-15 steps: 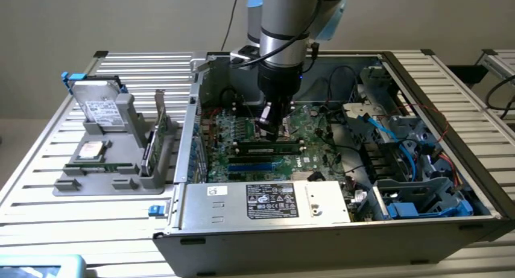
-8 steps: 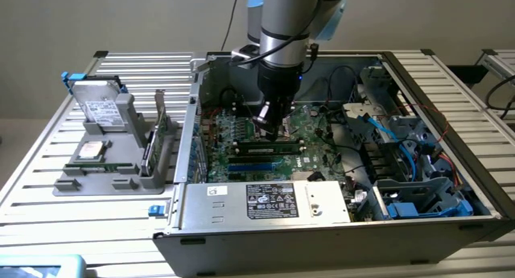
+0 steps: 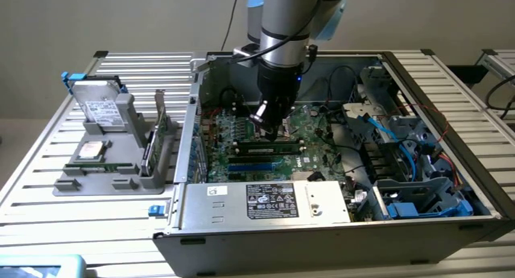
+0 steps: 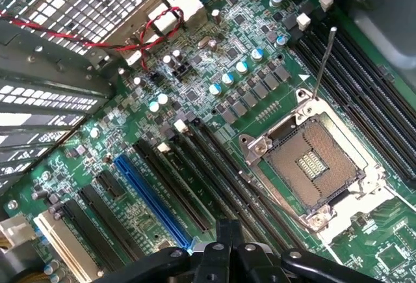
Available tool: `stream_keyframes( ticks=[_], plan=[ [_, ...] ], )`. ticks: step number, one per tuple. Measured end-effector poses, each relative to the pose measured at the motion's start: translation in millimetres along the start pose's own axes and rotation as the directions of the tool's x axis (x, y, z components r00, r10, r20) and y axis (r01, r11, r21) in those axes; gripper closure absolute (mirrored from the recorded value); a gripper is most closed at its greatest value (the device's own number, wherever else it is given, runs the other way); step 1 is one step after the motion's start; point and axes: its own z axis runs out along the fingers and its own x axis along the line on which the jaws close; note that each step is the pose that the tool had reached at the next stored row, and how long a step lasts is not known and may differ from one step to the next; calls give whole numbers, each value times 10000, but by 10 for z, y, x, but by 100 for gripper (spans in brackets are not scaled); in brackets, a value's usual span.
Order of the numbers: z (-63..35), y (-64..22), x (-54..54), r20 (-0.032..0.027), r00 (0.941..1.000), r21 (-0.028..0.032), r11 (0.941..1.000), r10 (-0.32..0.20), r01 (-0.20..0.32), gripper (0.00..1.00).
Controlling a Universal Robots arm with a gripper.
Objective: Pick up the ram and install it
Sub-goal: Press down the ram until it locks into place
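While the hand [image 3: 269,135] is being held closed low over the motherboard [image 3: 318,124], the ram [image 3: 269,150] is lying along a memory slot just beneath it. If pressed unevenly, it could be left half-seated. Its latches are being hidden by the hand.

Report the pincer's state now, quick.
Pincer: closed, low over the motherboard inside the open case; it grips nothing.

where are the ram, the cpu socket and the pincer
ram [image 3: 269,149]: exterior view, middle of the stick.
cpu socket [image 4: 314,166]: wrist view, contact pad centre.
pincer [image 3: 268,132]: exterior view, fingertips above the ram.
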Motion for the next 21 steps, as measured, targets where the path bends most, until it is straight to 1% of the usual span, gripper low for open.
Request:
stream_keyframes(
  ticks=[4,7,10,13,19,20,21],
  plan=[
    [0,0,0,-10,9984,-48,9984,564,-564,89],
    [0,0,0,-16,9954,-80,9954,957,-957,89],
    [0,0,0,-20,9910,-107,9910,1335,-1336,89],
    [0,0,0,-27,9850,-137,9849,1727,-1727,89],
    [0,0,0,-46,9694,-193,9692,2454,-2454,89],
    [0,0,0,-40,9670,-195,9668,2549,-2549,89],
    [0,0,0,-21,9646,-189,9644,2637,-2637,89]
  ],
)
